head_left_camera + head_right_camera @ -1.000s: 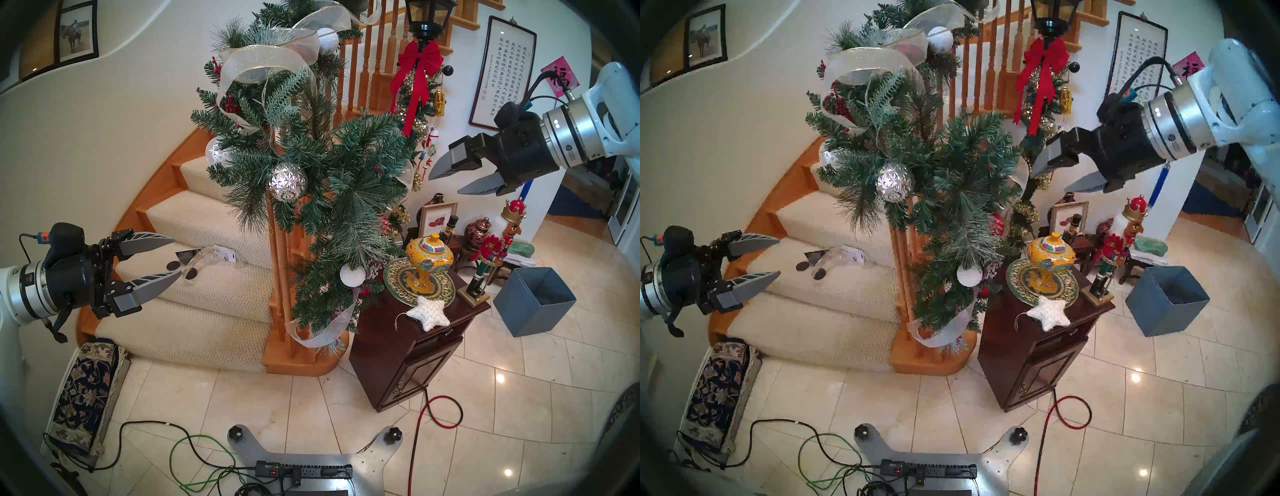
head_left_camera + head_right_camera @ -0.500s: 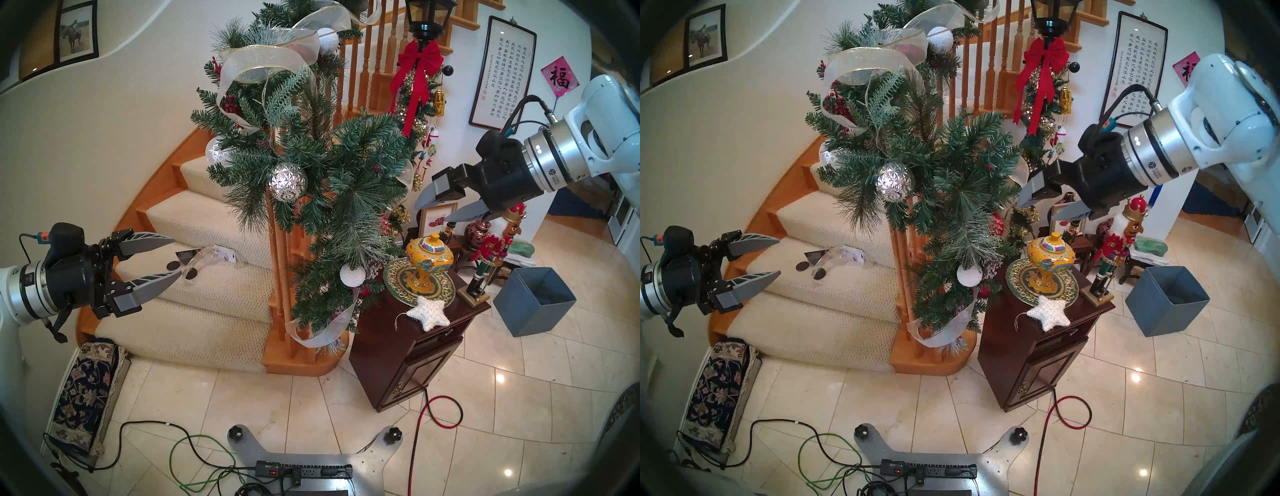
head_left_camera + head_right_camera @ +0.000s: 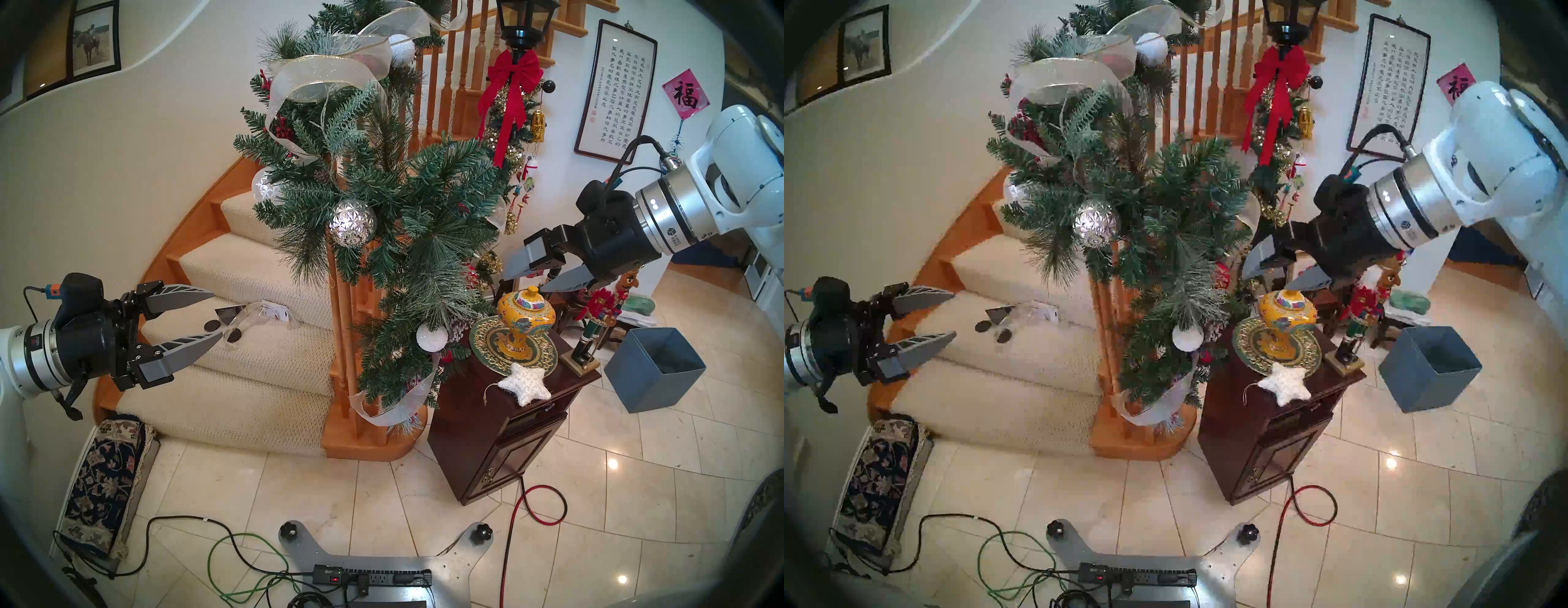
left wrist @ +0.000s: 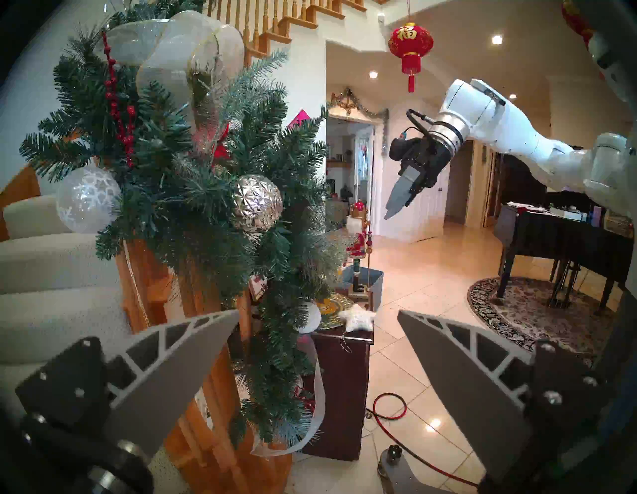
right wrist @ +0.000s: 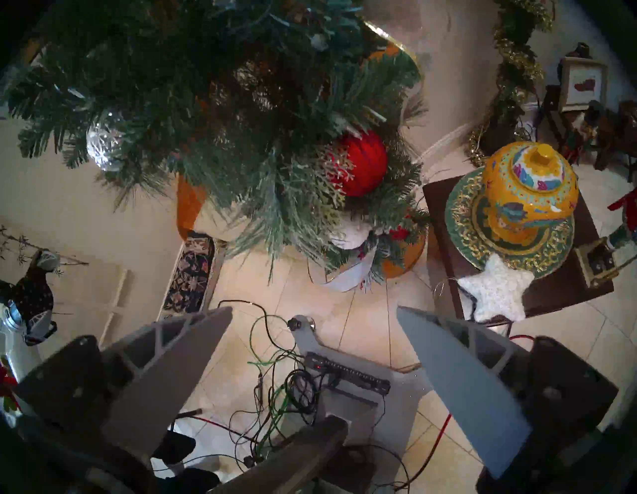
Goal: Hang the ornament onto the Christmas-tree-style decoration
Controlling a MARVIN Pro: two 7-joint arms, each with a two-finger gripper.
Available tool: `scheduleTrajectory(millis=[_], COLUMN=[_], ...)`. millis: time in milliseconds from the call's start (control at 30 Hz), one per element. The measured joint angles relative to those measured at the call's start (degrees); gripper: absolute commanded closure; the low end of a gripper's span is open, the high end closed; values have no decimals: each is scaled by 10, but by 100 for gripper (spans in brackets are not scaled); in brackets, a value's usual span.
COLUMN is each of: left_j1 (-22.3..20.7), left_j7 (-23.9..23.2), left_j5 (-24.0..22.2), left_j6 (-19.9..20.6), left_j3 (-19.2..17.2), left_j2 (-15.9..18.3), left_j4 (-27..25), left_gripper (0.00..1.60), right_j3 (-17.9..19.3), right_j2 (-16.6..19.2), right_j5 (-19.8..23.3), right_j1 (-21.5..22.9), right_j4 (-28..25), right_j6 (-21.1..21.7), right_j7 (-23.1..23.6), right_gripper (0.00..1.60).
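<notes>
**Mia:** Lower now, that's the right gripper (image 3: 524,282)! It was up by the writing on the wall, and now it hangs just above the yellow jar (image 3: 526,316).

**Ben:** Is it holding anything?

**Mia:** No. Its jaws are wide apart and nothing is between them.

**Ben:** Where is the white star (image 3: 522,383)?

**Mia:** It lies on the dark wood cabinet (image 3: 500,446), well below the right jaws. One point of the star rests on the rim of the green plate (image 3: 488,346). Its thin gold string (image 3: 491,388) lies on the cabinet top beside it.

**Ben:** And the other gripper?

**Mia:** The left gripper (image 3: 214,314) has not moved. Its jaws are wide too, and empty. It points at the green garland (image 3: 424,220), which hangs on the stair post in front of the jaws.

**Ben:** Is the star near the garland?

**Mia:** Near, but not touching. The garland's low end, with a small white ball (image 3: 432,337), hangs just beside the cabinet.
</notes>
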Motion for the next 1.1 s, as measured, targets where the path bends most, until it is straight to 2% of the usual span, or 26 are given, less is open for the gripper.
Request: scheduleTrajectory(millis=[433, 1100], left_j1=[0, 0], left_j7=[0, 0], left_j5=[0, 0], left_j6=[0, 0], left_j3=[0, 0], left_j2=[0, 0], left_j4=[0, 0], left_gripper=[0, 0], right_j3=[-26, -33], right_j2=[3, 5], right_j5=[0, -13], right_j1=[-28, -56], right_j4=[-17, -22], right_j6=[-19, -37], right_j7=[-18, -37], right_gripper=[0, 0])
